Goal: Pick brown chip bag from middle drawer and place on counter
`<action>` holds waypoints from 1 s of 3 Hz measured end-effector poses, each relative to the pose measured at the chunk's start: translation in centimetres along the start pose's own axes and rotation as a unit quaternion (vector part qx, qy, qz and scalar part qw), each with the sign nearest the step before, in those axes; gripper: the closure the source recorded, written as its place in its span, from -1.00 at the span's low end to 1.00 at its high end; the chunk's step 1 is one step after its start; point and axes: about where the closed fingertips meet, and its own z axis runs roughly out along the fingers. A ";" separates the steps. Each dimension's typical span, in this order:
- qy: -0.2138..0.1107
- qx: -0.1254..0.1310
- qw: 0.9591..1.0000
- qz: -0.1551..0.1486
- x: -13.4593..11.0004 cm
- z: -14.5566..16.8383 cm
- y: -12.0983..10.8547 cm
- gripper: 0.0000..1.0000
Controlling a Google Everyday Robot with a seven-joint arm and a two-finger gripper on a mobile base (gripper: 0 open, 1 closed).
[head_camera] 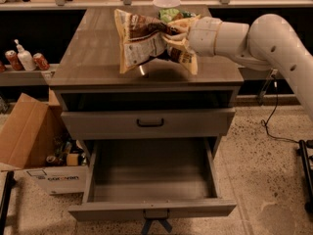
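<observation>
1. Currently the end effector [180, 42] sits over the right half of the table [93, 58], at the tip of a thick white arm [254, 38] that reaches in from the right.
2. It is clenched on the bag [142, 43], pinching the crinkled foil about its middle, so the material bunches at the grip and flares out on both sides.
3. Most of each finger is hidden by the folds, but the bag plainly hangs from the grip.
4. One end of the bag fans out to the left with the white label panel facing forward, and the other end droops to the right, below the wrist.
5. A dark shadow lies on the table under the bag; I cannot tell whether the bag's lower left corner touches the surface.
6. Behind the end effector, at the table's back edge, lie a green bag [171, 14] and a white bowl [166, 2].
7. Below, the drawer [146, 180] stands pulled out, showing bare grey floor.
8. Above it is a partly open drawer with a black handle [150, 123].
9. On the floor to the left stands an open cardboard box [24, 131].
</observation>
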 end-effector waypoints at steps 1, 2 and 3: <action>0.004 0.002 1.000 0.017 1.4 1.8 -0.5 0.64; 0.008 0.003 1.000 0.029 2.4 3.0 -0.7 0.18; 0.011 0.000 0.999 0.040 3.3 4.0 -0.5 -0.41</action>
